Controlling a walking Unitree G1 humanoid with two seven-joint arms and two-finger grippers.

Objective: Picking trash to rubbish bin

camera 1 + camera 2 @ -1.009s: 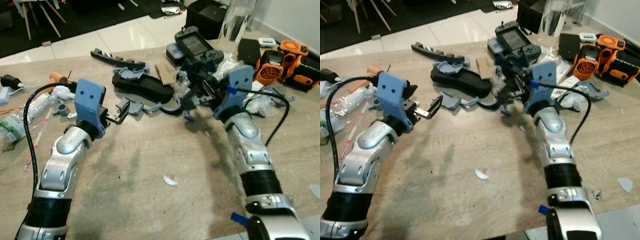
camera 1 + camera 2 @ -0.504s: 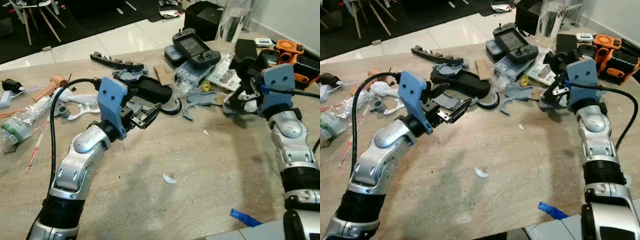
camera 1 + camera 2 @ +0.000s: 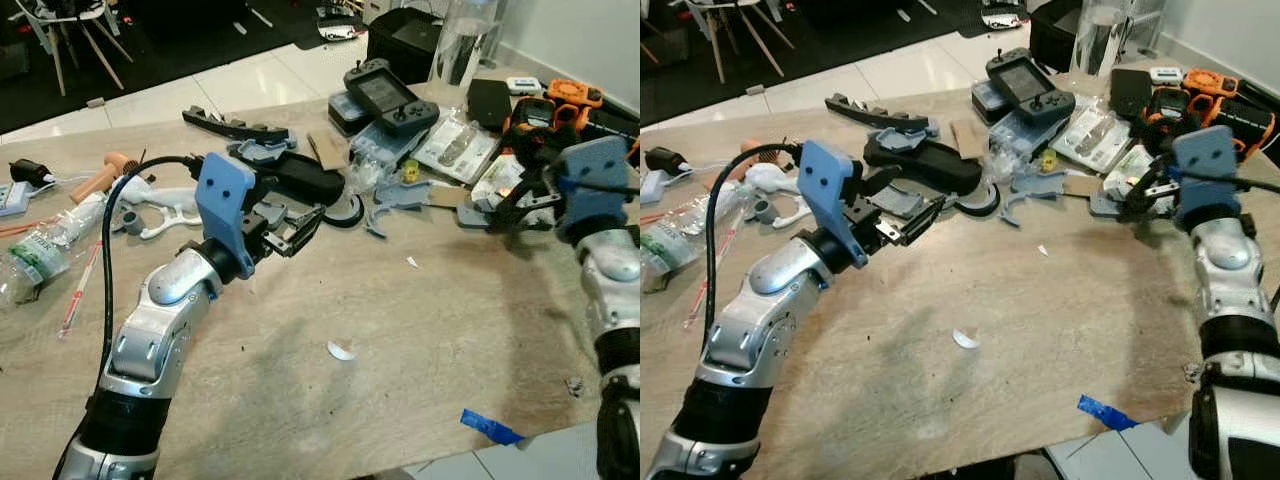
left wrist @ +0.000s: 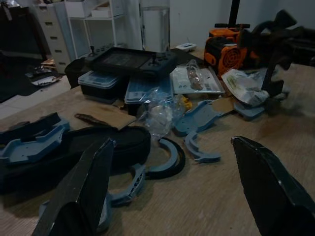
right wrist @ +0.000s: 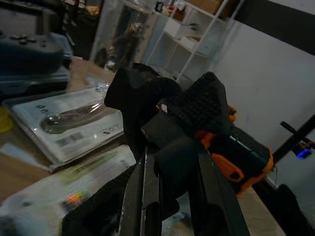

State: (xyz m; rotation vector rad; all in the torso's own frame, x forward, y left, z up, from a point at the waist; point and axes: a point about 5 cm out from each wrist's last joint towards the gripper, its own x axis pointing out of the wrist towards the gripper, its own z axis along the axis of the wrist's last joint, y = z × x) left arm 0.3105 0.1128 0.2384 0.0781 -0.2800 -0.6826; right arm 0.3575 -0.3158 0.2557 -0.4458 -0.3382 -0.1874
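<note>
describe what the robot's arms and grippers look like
Both arms are silver metal segments with black joint bands. Each wrist carries a blue plastic plate with two small holes, and a black cable loops to it. The left gripper and right gripper have long black fingers.

Your left gripper hovers open beside the black case; right gripper sits by the plastic wrapper (fingers unclear). White scrap lies mid-table.

L arm reaches fwd over the table, left gripper w/ fingers spread apart. R arm stretched out to the far right, right gripper w/ fingers pressed together.
</note>
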